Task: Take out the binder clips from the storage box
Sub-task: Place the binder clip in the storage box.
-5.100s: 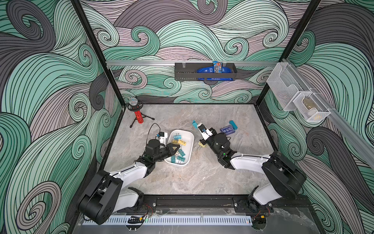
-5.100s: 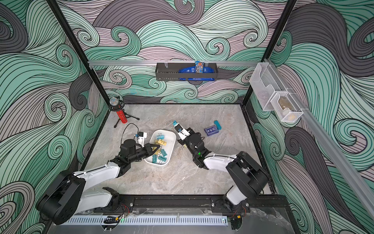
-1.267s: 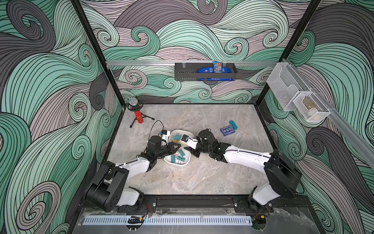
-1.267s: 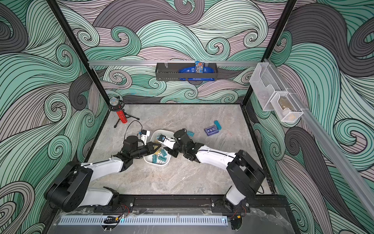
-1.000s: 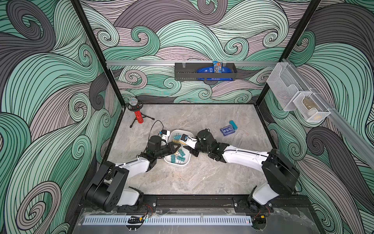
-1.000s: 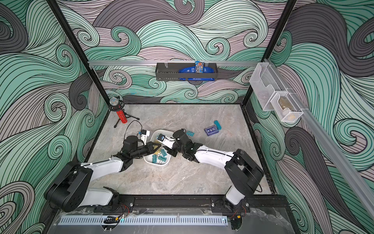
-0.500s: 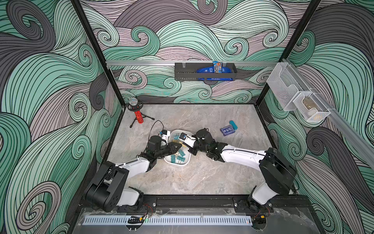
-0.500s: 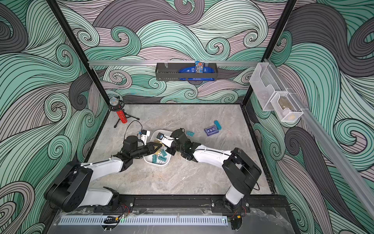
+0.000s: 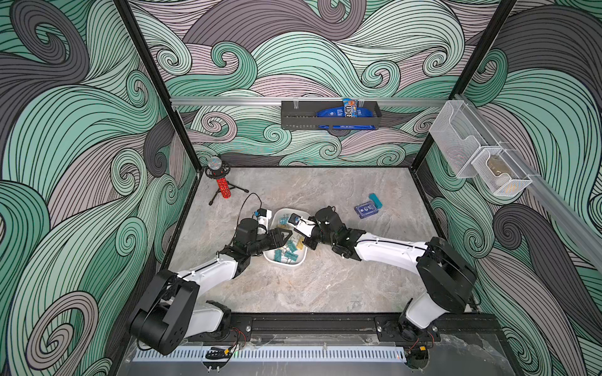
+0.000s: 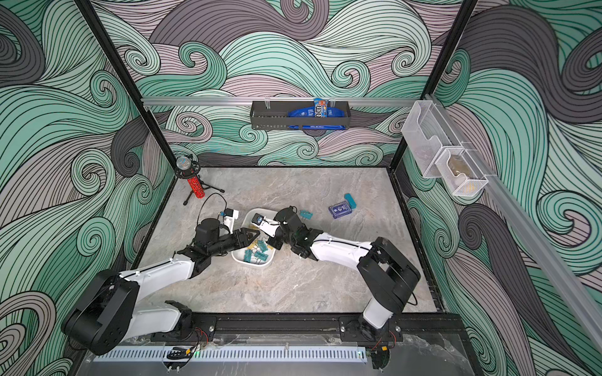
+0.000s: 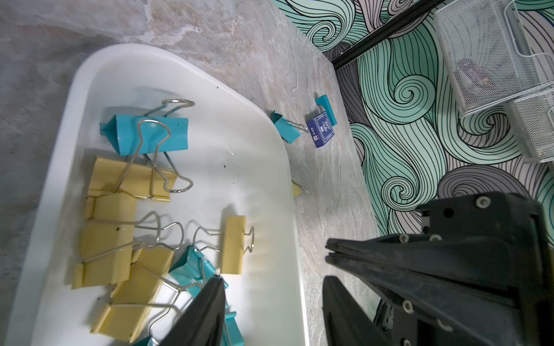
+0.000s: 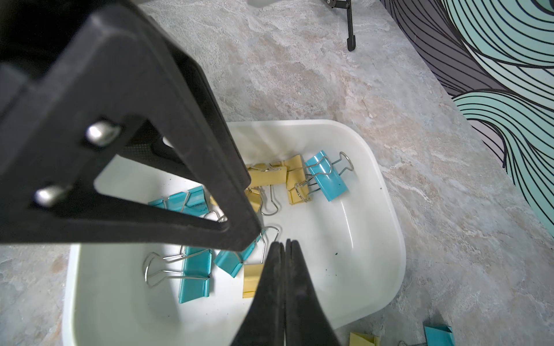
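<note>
Two strays lie out on the grey, marble-veined counter (image 9: pixel 293 293), a teal clip (image 11: pixel 286 130) and a pale yellow clip (image 11: pixel 296 190), both just beside the storage box (image 9: pixel 284 263); the other binder clips (image 9: pixel 286 252) are heaped inside that white tray near mid-counter; the left gripper (image 11: pixel 273 278) hangs over it with jaws released; the right gripper (image 12: pixel 283 244) has its jaws clenched, tips in free air, pinching nothing; a dark blue card box (image 9: pixel 368 209) and a teal block (image 9: pixel 375 200) sit further right; swirling teal, mauve and grey waves cover the walls (image 9: pixel 81 130); a black rack (image 9: pixel 299 118) hangs on the back wall, white mesh baskets (image 9: pixel 456 143) on the side wall.
</note>
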Controlling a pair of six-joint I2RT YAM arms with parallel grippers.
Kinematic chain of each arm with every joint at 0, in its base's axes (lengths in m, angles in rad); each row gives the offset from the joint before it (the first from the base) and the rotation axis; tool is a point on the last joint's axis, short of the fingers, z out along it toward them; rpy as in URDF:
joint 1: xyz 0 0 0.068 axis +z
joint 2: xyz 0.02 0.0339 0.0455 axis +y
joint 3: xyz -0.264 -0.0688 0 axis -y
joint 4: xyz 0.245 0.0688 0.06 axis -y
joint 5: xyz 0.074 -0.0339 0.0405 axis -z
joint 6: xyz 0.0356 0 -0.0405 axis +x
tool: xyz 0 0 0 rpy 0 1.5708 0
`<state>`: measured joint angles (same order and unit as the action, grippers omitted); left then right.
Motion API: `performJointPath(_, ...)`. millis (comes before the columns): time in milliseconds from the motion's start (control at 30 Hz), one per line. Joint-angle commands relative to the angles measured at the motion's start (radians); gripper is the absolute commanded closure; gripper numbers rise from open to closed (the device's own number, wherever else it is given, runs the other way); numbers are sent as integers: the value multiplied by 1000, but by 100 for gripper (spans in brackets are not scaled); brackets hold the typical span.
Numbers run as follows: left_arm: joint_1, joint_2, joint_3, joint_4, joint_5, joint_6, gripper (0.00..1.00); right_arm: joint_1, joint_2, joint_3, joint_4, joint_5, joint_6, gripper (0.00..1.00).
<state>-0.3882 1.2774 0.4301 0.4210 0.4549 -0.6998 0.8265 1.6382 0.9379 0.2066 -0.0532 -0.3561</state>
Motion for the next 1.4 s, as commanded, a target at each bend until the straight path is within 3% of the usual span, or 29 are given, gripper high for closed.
performJointPath(0, 9, -30, 46, -78, -51, 50, 44, 5, -2, 10, 1, 14, -5, 93)
performJointPath(200, 40, -79, 79, -213, -176, 102, 44, 5, 24, 36, -70, 11, 1, 77)
performJointPath(367, 71, -115, 66, -228, -221, 126, 44, 6, 90, 121, -180, 20, 17, 70)
performJointPath(600, 75, -75, 50, -220, -211, 129, 47, 33, 197, 249, -359, 104, 19, 69)
performJointPath(967, 78, -56, 50, -214, -200, 136, 49, 79, 261, 337, -473, 288, 45, 70)
performJointPath(1367, 80, -23, 33, -180, -181, 134, 51, 94, 295, 367, -510, 331, 66, 69)
